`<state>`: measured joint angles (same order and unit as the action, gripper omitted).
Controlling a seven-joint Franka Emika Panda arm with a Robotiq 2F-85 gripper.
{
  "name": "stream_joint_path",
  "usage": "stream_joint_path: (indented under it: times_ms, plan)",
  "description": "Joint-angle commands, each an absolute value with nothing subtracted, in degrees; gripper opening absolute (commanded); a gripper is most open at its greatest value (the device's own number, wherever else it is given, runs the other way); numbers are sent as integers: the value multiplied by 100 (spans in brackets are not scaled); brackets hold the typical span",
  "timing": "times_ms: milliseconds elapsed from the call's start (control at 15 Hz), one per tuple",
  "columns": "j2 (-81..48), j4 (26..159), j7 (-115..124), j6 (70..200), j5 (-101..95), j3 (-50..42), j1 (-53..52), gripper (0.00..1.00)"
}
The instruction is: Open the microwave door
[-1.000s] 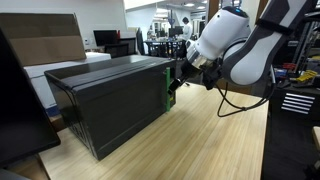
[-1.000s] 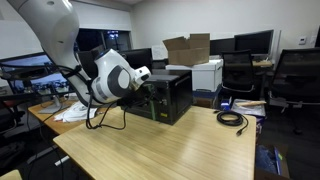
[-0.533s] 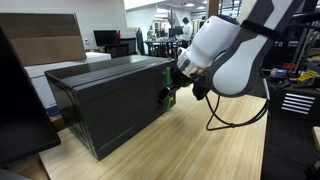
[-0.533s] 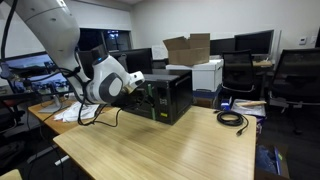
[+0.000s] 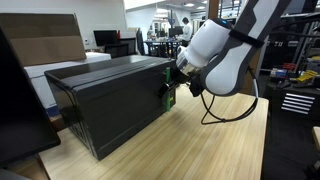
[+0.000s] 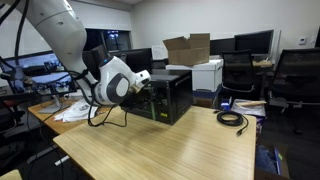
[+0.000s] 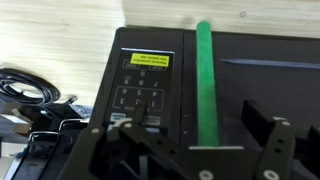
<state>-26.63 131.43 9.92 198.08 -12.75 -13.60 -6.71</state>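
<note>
The microwave (image 5: 110, 95) is a matte black box on the wooden table, also visible in the exterior view (image 6: 172, 95). Its door (image 5: 118, 112) is the long black face, closed, with a green strip (image 5: 170, 97) at the end near the arm. In the wrist view the green strip (image 7: 205, 80) runs between the keypad panel (image 7: 145, 88) and the door (image 7: 265, 85). My gripper (image 7: 205, 132) is open, its two fingers straddling the green strip, close to the microwave's front. It also shows in both exterior views (image 5: 168, 88) (image 6: 148, 90), at the strip's edge. Whether it touches is unclear.
A flat black monitor (image 5: 18, 100) stands near left. A cardboard box (image 6: 187, 48) and white storage box (image 6: 208, 72) sit behind the microwave. A black cable (image 6: 232, 118) lies on the table (image 6: 170, 145). An office chair (image 6: 296, 80) stands at the right.
The arm has swung in and its wrist has turned, bringing the gripper slightly nearer the green strip end of the microwave. The door has stayed shut.
</note>
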Motion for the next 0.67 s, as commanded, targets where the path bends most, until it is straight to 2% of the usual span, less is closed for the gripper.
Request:
stream_joint_path:
  times_ms: [0, 133, 600]
  plan:
    - [-2693, 13018, 956, 19794, -1149, -1432, -804, 71]
    - [-2636, 13092, 942, 19791, -1151, -1481, -844, 62]
    - [-2423, 13677, 980, 19660, -1168, -1578, -1148, 11]
